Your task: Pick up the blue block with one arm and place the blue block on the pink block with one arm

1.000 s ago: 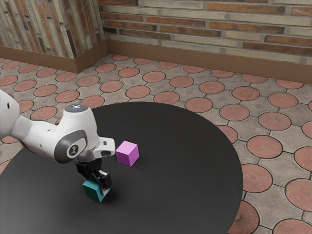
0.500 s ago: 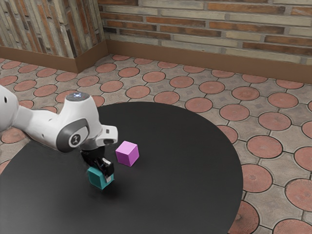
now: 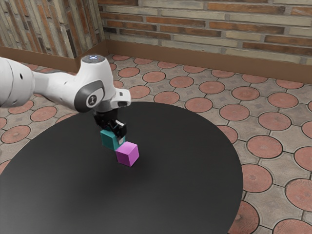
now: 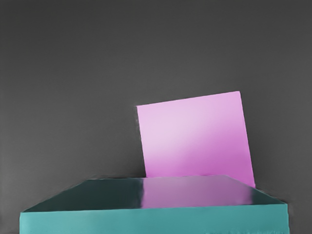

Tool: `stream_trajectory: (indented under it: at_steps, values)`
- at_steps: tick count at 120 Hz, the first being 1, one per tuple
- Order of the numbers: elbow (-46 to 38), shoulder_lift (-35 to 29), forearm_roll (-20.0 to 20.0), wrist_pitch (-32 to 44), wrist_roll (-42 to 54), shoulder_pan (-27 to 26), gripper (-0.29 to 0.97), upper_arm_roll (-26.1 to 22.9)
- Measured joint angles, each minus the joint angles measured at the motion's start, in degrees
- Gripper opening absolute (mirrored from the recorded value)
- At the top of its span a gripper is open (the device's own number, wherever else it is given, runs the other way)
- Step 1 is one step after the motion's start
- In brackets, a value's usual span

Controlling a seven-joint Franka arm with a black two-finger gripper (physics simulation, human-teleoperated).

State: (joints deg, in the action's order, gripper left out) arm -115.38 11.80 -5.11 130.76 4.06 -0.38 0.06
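My pincer (image 3: 113, 131), clamped on the blue block (image 3: 109, 140), holds it raised just beside the pink block (image 3: 127, 154); I should centre it above before lowering.

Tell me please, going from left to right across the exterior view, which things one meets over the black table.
white arm → blue block, held off the table in the pincer → pink block, resting on the table.
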Motion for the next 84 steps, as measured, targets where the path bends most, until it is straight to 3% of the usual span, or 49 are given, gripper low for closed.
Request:
stream_trajectory:
  at_steps: [84]
  values:
    - [8.61, 6.66, 2.73, -5.07, -3.07, -3.98, 0.38, 3.28]
